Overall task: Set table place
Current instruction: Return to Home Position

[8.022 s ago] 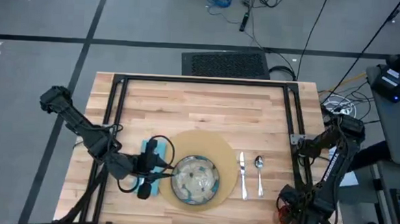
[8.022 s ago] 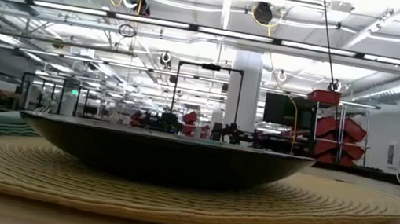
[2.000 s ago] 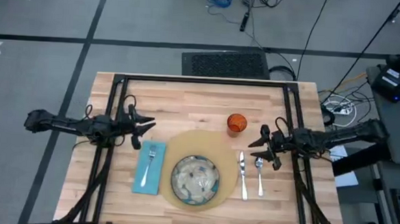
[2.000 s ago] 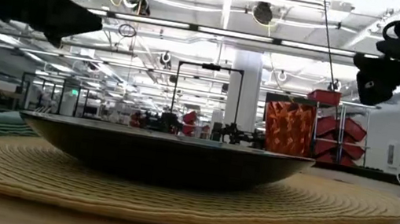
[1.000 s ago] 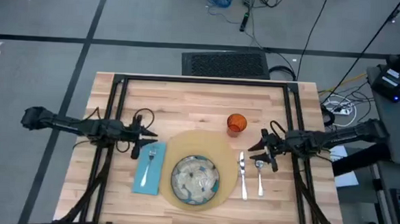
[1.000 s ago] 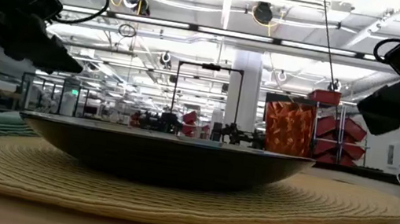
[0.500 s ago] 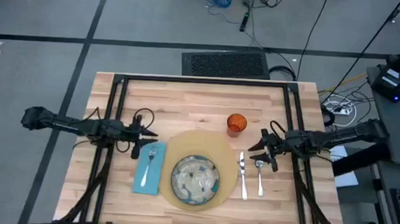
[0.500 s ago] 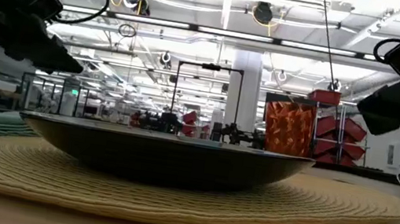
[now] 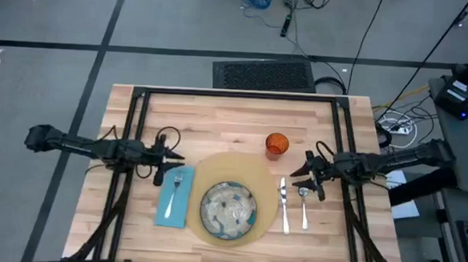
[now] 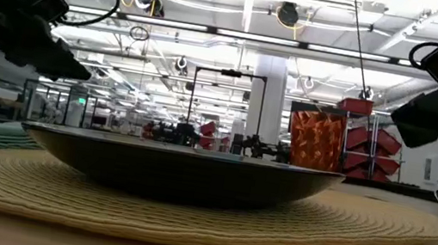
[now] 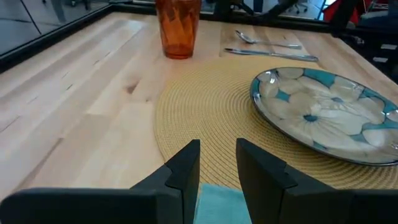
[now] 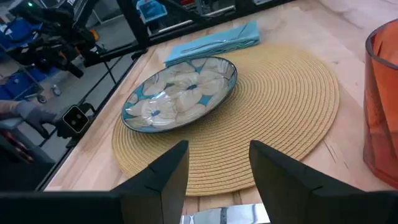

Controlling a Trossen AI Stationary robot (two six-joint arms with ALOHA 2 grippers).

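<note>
From my remote station I saw a place setting that looked finished on the butcher-block desk, with both arms reaching in low from the sides.

My main worry was the way out. The right claw, its fingers spread and holding nothing, hung just off the right side of the round tan placemat. It was close above the far ends of the knife and the spoon, and the orange cup stood near it. I judged that a low or swinging retreat could clip the cup and tip it, or nudge the cutlery out of line.

The left claw, its fingers parted by a narrow gap and also holding nothing, hovered off the left side of the placemat. It was over the far end of the teal napkin, where the fork lay. I judged that a dragging exit there could pull the cloth crooked and take the fork with it.

The flower-patterned dish sat on the placemat towards its near edge, between the two claws and well clear of both. The cup stood on bare wood just beyond the placemat's far right rim. The knife lay just right of the placemat, with the spoon beside it on the outer side.
</note>
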